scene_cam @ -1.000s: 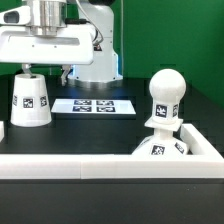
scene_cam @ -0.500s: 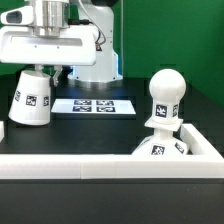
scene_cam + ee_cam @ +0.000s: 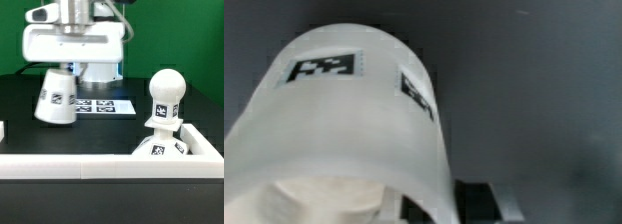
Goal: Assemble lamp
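The white cone shade (image 3: 57, 98) hangs tilted in my gripper (image 3: 62, 66), whose jaws are shut on its narrow top, left of centre in the exterior view. In the wrist view the shade (image 3: 358, 120) fills most of the picture, with one dark finger (image 3: 484, 202) showing beside its wall. The ball-headed bulb (image 3: 165, 97) stands upright on the base (image 3: 160, 148) at the exterior view's right, well apart from the shade.
The marker board (image 3: 100, 105) lies flat on the black table behind the shade. A low white wall (image 3: 100, 166) runs across the front and up the right side. A small white piece (image 3: 2, 130) shows at the left edge.
The gripper has carried the shade to the exterior view's right, toward the bulb, and the shade now hangs more tilted. The bulb and base have not moved.
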`<state>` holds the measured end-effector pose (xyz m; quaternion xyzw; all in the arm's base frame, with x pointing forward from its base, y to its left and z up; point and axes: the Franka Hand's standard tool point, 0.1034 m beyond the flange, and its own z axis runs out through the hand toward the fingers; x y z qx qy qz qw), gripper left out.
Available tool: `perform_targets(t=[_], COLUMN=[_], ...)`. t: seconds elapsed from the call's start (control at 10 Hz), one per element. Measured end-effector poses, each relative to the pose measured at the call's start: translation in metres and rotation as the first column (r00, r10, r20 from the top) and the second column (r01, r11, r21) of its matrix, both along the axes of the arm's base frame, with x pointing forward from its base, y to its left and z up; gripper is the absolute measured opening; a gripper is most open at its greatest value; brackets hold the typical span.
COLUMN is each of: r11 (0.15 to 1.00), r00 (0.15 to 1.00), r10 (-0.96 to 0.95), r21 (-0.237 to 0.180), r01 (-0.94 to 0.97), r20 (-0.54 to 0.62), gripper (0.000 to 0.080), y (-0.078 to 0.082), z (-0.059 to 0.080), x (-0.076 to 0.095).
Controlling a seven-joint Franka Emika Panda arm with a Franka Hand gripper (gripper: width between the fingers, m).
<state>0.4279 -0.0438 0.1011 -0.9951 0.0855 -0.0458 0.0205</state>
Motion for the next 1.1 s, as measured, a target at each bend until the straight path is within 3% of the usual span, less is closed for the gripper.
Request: perform_targets(t=[0.2,0.4,0.6,0.7,1.1], r11=[0.998,0.993,0.991,0.990,0.991], r00=[0.999,0.994,0.991,0.990,0.991], r10=[-0.049,-0.113,-0.130,-0.134,-0.128], r21=[0.028,0.022,0.035,0.035,0.037], r01=[0.049,0.113,0.131,0.135,0.130], r20=[-0.004,0.007,-0.025,-0.036,-0.039], gripper=[0.0044,0.0044,0.0044,0.0044,0.0044], y=[0.025,0.048,0.058,0.055,0.057], z=[0.029,0.063,0.085,0.091,0.087], x=[0.017,0.044,0.062,0.069,0.067])
